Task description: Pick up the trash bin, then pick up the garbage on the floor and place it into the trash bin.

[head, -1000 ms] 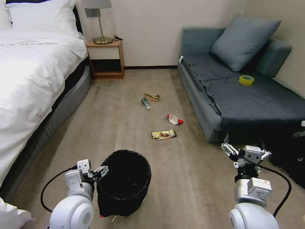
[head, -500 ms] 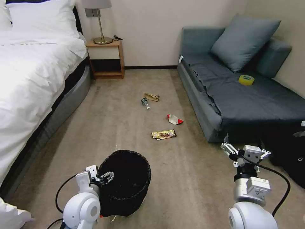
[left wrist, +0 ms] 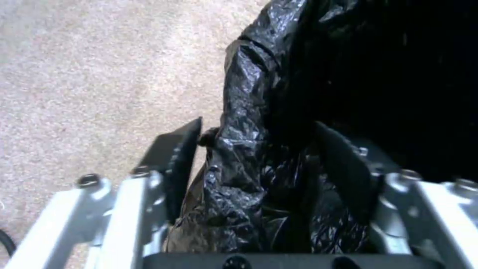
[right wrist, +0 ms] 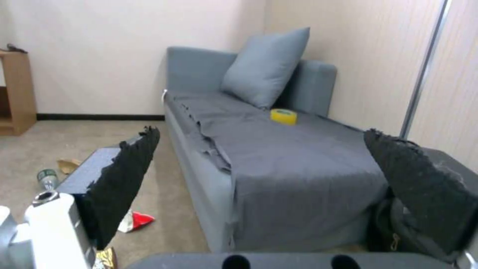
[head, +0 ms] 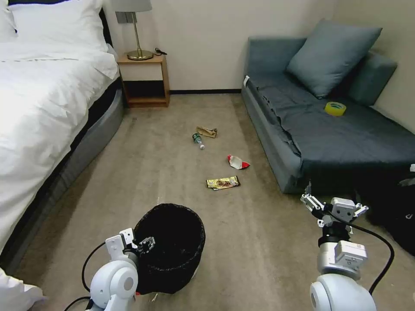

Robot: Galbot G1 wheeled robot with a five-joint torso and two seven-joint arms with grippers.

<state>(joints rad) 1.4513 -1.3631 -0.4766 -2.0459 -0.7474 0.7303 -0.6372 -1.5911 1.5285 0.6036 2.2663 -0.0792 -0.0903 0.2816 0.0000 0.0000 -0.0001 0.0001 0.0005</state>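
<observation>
Now our left gripper (left wrist: 259, 168) straddles the trash bin (head: 173, 242) rim on the carpet (head: 259, 242), jaws apart around the liner; our right gripper (head: 335, 206) hovers spread wide beside the sofa (head: 346, 138), 4 garbage pieces (head: 222, 182) ahead.

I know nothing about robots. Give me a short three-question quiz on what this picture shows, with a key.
1. True or false: the left gripper has its fingers either side of the lined rim of the trash bin.
2. Which litter piece lies nearest the bin? A) gold-brown snack wrapper B) small clear bottle C) tan paper scrap
3. Fill in: the yellow tape roll lies on the ____.

Key
1. True: in the left wrist view the liner bunches between the two fingers.
2. A
3. Sofa. The right gripper waits open in front of it.
</observation>
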